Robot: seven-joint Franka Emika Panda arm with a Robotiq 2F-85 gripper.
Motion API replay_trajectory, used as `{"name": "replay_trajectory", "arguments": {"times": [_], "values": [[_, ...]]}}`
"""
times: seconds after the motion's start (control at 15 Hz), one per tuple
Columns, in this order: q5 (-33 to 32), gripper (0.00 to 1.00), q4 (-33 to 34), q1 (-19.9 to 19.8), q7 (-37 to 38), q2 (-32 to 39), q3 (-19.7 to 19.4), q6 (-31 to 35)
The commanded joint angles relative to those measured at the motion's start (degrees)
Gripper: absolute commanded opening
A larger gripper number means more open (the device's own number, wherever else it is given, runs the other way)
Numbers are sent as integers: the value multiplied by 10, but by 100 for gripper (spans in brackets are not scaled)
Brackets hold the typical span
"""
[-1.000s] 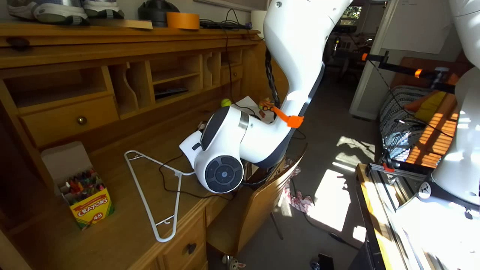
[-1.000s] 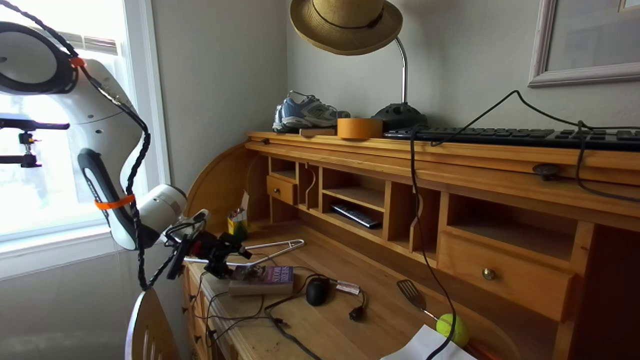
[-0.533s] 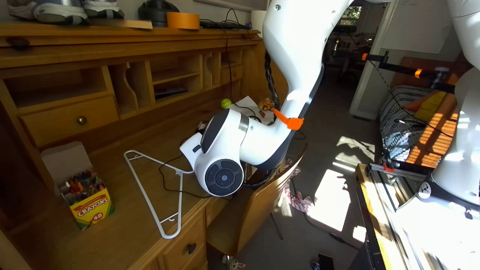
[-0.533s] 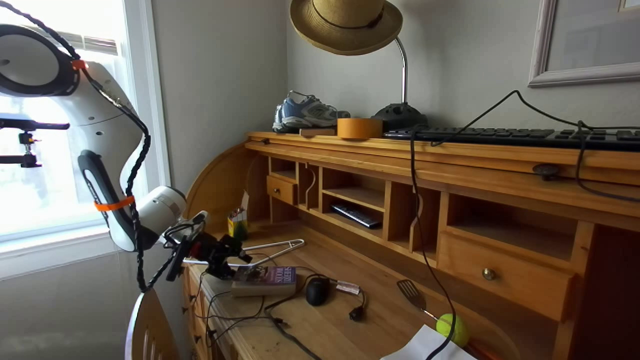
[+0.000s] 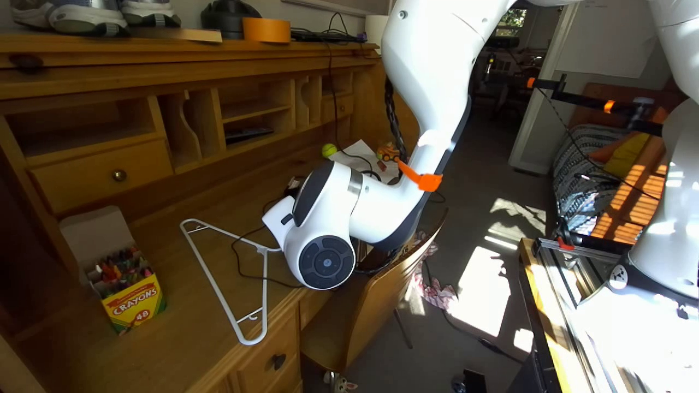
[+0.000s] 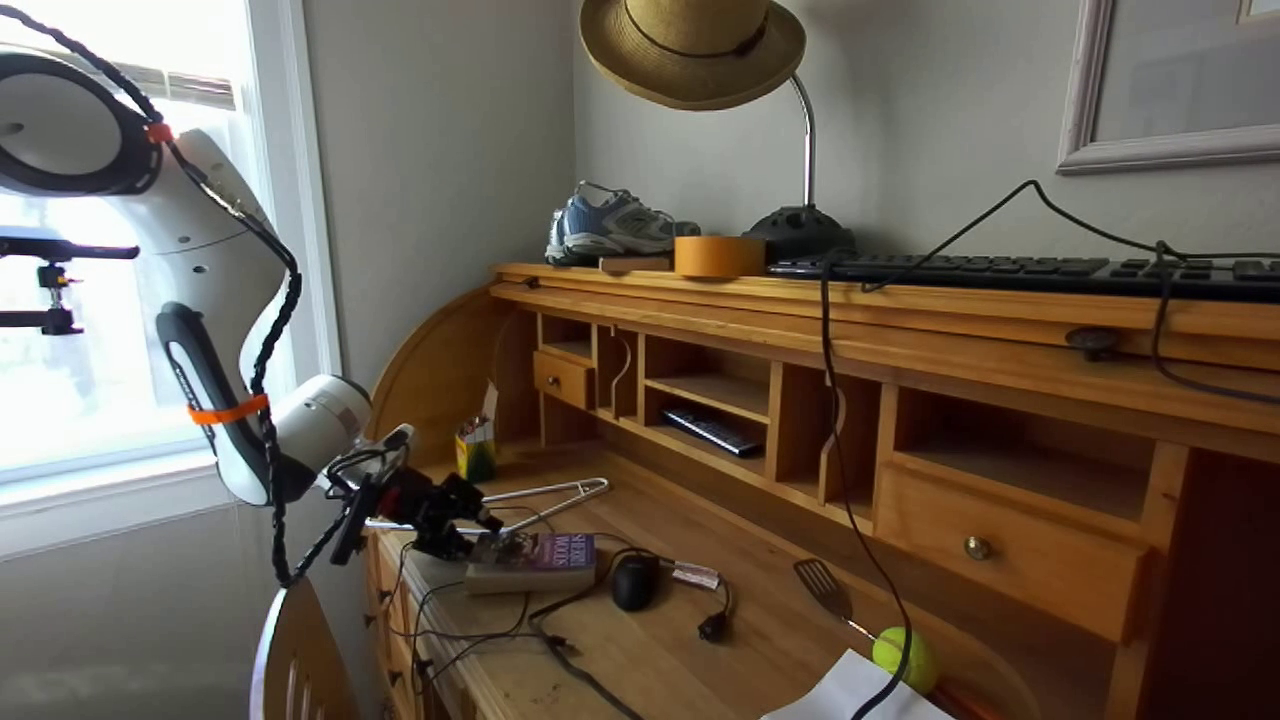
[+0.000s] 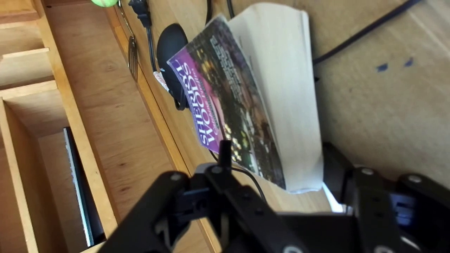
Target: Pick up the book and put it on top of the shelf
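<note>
The book [image 6: 560,568] lies on the desk near its front edge in an exterior view, cover up. In the wrist view the book [image 7: 242,102] shows a purple and dark cover and pale page edges. My gripper [image 6: 482,535] is low at the book's end on the arm side. In the wrist view the gripper [image 7: 276,156] has its fingers spread, one over the cover side and one against or close beside the page edge. I cannot tell if both touch. The shelf [image 6: 900,325] stands along the desk's back; it also shows in an exterior view [image 5: 180,63].
Sneakers [image 6: 615,225], orange tape [image 6: 720,257], a lamp base [image 6: 800,232] and a keyboard [image 6: 1000,272] are on the shelf top. A white hanger [image 5: 221,295], crayon box [image 5: 134,300], mouse [image 6: 635,582] and cables lie on the desk. A chair [image 5: 377,295] stands in front.
The book has slid slightly right in an exterior view, away from the arm. The wrist has sunk a little. The hanger's near end has shifted slightly.
</note>
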Motion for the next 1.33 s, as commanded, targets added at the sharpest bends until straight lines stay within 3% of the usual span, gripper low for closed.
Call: {"name": "replay_trajectory", "arguments": {"times": [0.0, 0.07, 0.73, 0.8, 0.93, 1.0, 1.07, 1.27], "values": [[-3, 69, -2, 2, 0, 0, 2, -17], [-6, 74, -4, 2, 1, -4, 2, -20], [-5, 72, -19, 2, 7, -29, 1, -46], [-4, 64, -20, 2, 7, -30, 2, -47], [1, 63, -22, 0, 8, -33, 3, -51], [4, 56, -23, -1, 9, -34, 4, -52], [7, 57, -23, -2, 9, -34, 4, -52], [15, 38, -22, -4, 13, -35, 5, -52]]}}
